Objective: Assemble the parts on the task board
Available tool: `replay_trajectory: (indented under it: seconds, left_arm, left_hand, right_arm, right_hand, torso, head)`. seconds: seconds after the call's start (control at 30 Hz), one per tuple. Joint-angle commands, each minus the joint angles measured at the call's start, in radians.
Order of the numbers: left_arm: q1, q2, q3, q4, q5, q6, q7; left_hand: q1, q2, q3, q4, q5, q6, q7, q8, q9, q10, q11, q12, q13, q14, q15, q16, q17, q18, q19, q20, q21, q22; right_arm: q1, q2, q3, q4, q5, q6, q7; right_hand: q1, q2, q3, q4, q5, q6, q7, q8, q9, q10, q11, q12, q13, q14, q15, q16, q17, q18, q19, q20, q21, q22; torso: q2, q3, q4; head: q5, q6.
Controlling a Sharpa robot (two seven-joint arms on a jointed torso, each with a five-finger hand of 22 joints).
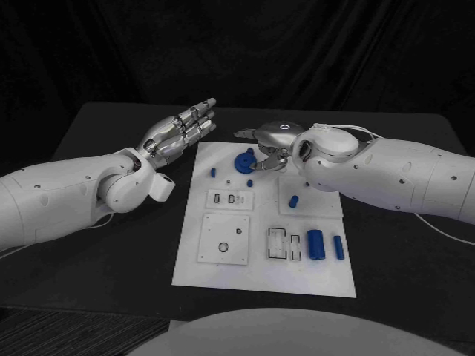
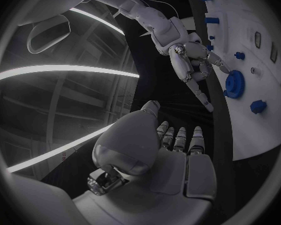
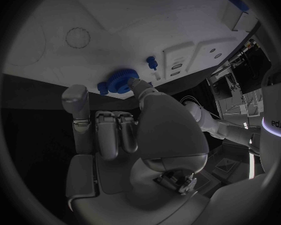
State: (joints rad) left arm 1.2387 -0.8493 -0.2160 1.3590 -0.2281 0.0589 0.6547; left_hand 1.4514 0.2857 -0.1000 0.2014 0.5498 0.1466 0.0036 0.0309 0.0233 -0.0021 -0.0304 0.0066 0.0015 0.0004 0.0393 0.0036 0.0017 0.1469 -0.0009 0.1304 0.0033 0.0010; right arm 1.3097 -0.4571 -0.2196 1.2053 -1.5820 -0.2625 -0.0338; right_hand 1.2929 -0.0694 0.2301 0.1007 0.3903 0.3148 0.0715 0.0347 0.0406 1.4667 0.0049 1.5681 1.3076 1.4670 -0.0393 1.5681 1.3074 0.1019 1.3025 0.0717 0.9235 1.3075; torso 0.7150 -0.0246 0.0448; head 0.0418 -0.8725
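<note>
Head view — round, toothed blue gear (image 1: 243, 161)

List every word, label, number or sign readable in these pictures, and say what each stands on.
"edje", or letters close to it: dark lettering on the light grey robot body at the rim of the right wrist view; only part shows, so the reading is unsure.
The task board, its blue parts and both robot hands carry no readable text.

The far end of the white task board (image 1: 264, 274) is crowded by the right hand (image 1: 272, 145) over the blue toothed gear (image 1: 243, 161), while bare black table (image 1: 109, 252) is left open along both sides.
</note>
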Motion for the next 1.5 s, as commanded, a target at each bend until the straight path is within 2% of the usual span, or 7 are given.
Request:
replay_trajectory:
  seconds: [0.03,0.4,0.6,1.0,1.23,1.4,1.5]
  left_arm:
    - [-0.001,0.001,0.001,0.000,0.000,0.012,0.011]
    - [-0.001,0.001,0.001,-0.001,0.000,0.013,0.012]
    - [-0.001,0.001,0.001,-0.001,0.000,0.013,0.012]
    - [-0.001,0.002,0.001,-0.004,0.000,0.016,0.011]
    - [-0.002,0.000,0.001,-0.003,0.000,0.016,0.010]
    - [-0.002,0.000,0.001,-0.006,0.000,0.016,0.009]
    - [-0.003,-0.002,0.001,-0.007,0.000,0.015,0.009]
  left_hand:
    - [0.009,-0.001,0.003,0.001,0.004,-0.003,0.004,-0.002,0.000,0.002,0.008,-0.007,-0.002,0.000,0.009,-0.004,-0.002,0.010,0.001,0.005,-0.003,-0.001]
    - [0.007,-0.001,0.007,0.000,0.004,-0.003,0.005,-0.002,0.001,0.002,0.009,-0.007,-0.002,0.000,0.010,-0.004,-0.002,0.010,0.001,0.005,-0.003,-0.001]
    - [0.007,-0.001,0.007,0.000,0.004,-0.003,0.005,-0.002,0.001,0.002,0.009,-0.007,-0.002,0.000,0.010,-0.004,-0.002,0.010,0.001,0.005,-0.003,-0.001]
    - [0.007,-0.001,0.007,0.000,0.004,-0.003,0.005,-0.002,0.001,0.002,0.009,-0.007,-0.002,0.000,0.010,-0.004,-0.002,0.010,0.001,0.005,-0.003,-0.001]
    - [0.007,-0.001,0.007,0.000,0.004,-0.003,0.005,-0.002,0.001,0.002,0.009,-0.007,-0.002,0.000,0.010,-0.004,-0.002,0.010,0.001,0.005,-0.003,-0.001]
    - [0.005,0.000,0.011,-0.001,0.004,-0.003,0.006,-0.002,0.001,0.002,0.009,-0.007,-0.002,0.000,0.010,-0.004,-0.002,0.010,0.001,0.005,-0.003,-0.001]
    - [0.005,0.000,0.011,-0.001,0.004,-0.003,0.006,-0.002,0.001,0.002,0.009,-0.007,-0.002,0.000,0.010,-0.004,-0.002,0.010,0.001,0.005,-0.003,-0.001]
  right_arm:
    - [-0.001,-0.005,0.000,0.002,-0.006,-0.001,-0.013]
    - [-0.006,-0.019,0.000,0.017,-0.006,0.032,-0.015]
    - [-0.009,-0.024,0.000,0.022,-0.006,0.046,-0.024]
    - [-0.011,-0.035,0.000,0.022,-0.006,0.042,-0.036]
    - [-0.012,-0.047,0.000,0.023,-0.006,0.005,-0.037]
    - [-0.011,-0.074,0.000,0.036,-0.006,-0.044,-0.036]
    - [-0.003,-0.101,0.000,0.057,-0.005,-0.061,-0.045]
  right_hand:
    - [0.002,0.009,0.003,0.007,0.008,0.012,0.001,0.007,0.003,0.104,-0.007,0.003,0.263,0.104,-0.008,0.003,0.263,0.014,-0.004,-0.004,-0.005,0.112]
    - [-0.007,0.024,0.011,0.008,0.027,0.270,0.008,0.054,0.035,0.104,-0.003,0.003,0.263,0.104,-0.006,0.003,0.263,0.011,0.001,-0.003,0.003,0.115]
    - [-0.012,0.027,0.023,0.008,0.029,0.477,0.009,0.099,0.063,0.104,-0.003,0.003,0.263,0.104,-0.007,0.003,0.263,0.009,0.009,-0.004,0.016,0.117]
    - [-0.020,0.026,0.033,0.007,0.017,0.642,0.011,0.140,0.111,0.104,-0.002,0.003,0.263,0.104,-0.006,0.003,0.263,0.007,0.018,-0.004,0.030,0.120]
    - [-0.015,0.027,0.011,-0.010,0.001,0.686,0.003,0.179,0.175,0.104,-0.008,0.003,0.263,0.104,-0.011,0.003,0.263,0.006,0.022,-0.008,0.038,0.122]
    - [-0.012,0.040,-0.031,-0.026,-0.011,0.589,-0.002,0.240,0.360,0.104,-0.014,0.003,0.263,0.104,-0.016,0.003,0.263,0.005,0.027,-0.015,0.045,0.123]
    - [-0.018,0.043,-0.037,-0.014,-0.043,0.503,0.004,0.212,0.401,0.104,-0.009,0.003,0.263,0.104,-0.012,0.003,0.263,0.006,0.024,-0.012,0.035,0.121]
  torso:
    - [0.000,-0.0005,0.0005]
    - [0.000,-0.0010,-0.0012]
    - [0.000,-0.0004,-0.0001]
    - [0.000,-0.0005,-0.0007]
    - [-0.001,-0.0006,-0.0010]
    - [-0.005,-0.0008,-0.0031]
    - [-0.010,-0.0023,-0.0049]
  head:
    - [-0.001,0.000]
    - [-0.001,0.000]
    - [-0.003,0.000]
    - [-0.002,0.000]
    - [-0.003,0.000]
    - [0.002,0.000]
    - [0.005,0.000]
